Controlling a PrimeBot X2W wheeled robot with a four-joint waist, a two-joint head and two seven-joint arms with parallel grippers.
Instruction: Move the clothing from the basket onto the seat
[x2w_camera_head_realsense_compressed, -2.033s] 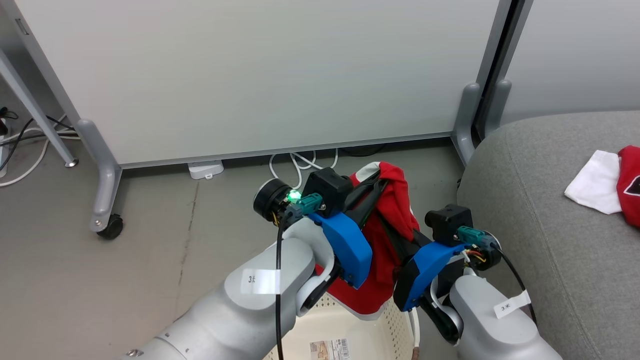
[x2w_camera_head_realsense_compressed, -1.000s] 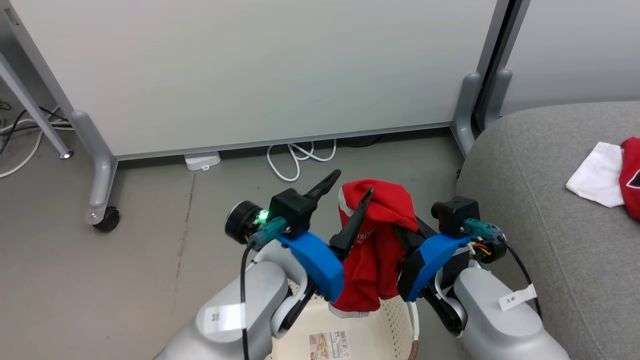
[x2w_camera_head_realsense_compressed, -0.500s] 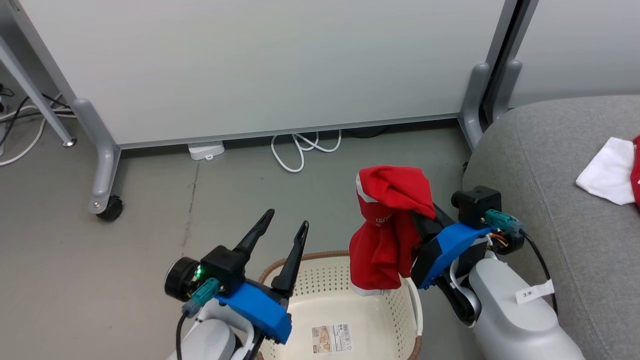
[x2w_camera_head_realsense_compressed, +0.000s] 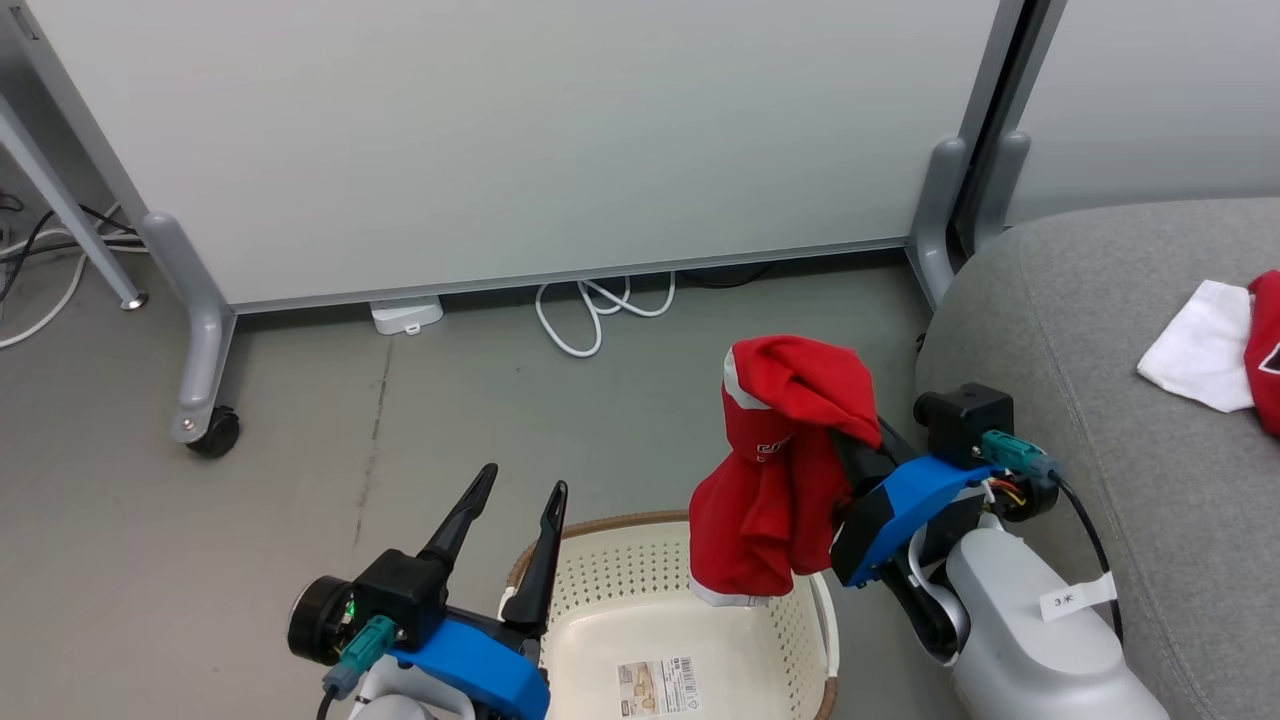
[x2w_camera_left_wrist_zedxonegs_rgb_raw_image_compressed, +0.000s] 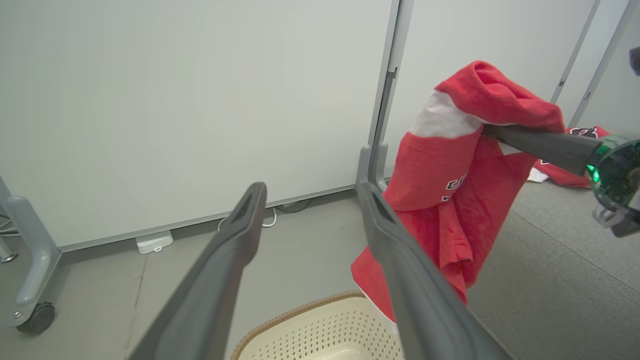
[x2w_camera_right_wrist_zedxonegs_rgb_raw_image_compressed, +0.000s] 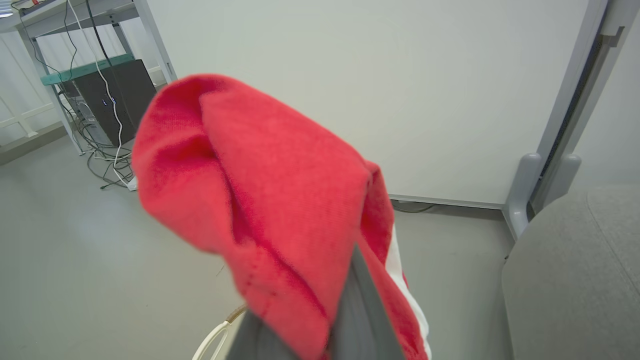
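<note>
Barcode sticker (x2w_camera_head_realsense_compressed: 658, 686) on basket (x2w_camera_head_realsense_compressed: 640, 570) floor

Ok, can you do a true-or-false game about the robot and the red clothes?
1. The right gripper holds a red garment up over the basket. True.
2. The left gripper pinches that garment too. False: it is open, apart from the garment, and holds nothing.
3. The basket is full of clothes. False: the part of its floor in view is bare but for a sticker.
4. A white cloth lies on the grey seat. True.
5. The red garment lies on the seat. False: it hangs from the right gripper, beside the seat.
</note>
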